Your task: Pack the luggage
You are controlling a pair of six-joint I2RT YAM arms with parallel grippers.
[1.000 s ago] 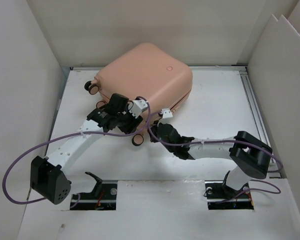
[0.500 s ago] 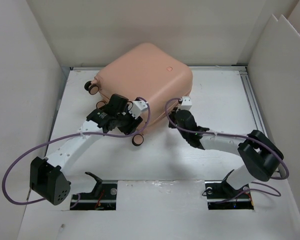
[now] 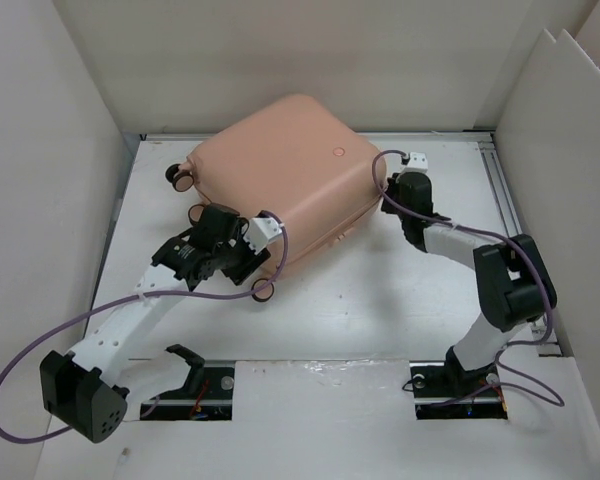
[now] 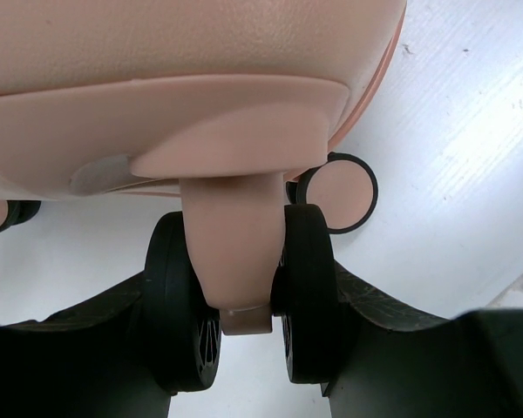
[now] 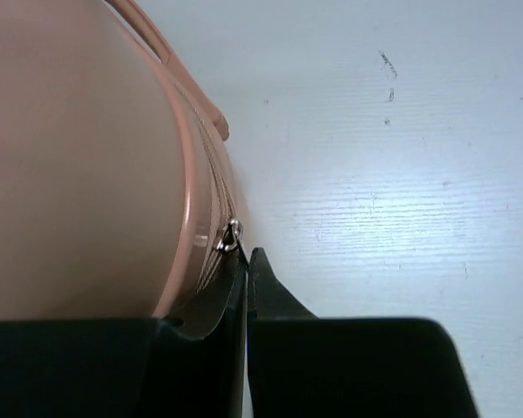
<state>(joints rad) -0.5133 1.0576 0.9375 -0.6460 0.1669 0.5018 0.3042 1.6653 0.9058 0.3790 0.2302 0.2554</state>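
"One pink case. Is that the luggage [image 3: 290, 160]?"

"Yes. It is peach-pink with round corners. It is partly zipped and lies flat at the far middle of the white table [image 3: 380, 310], turned a bit askew. Its black wheels [image 3: 178, 175] stick out on the left."

"What about the arms?"

"The left gripper [image 4: 244, 348] squeezes a pink tab on the case from both sides. The right gripper [image 5: 247, 261] is at the case's right edge, fingers pinched together by the zip pull [image 5: 232, 235]. I cannot tell if it holds the pull."

"Any room?"

"Bare table near and right. The far side sits close to the white walls [image 3: 280, 60]."
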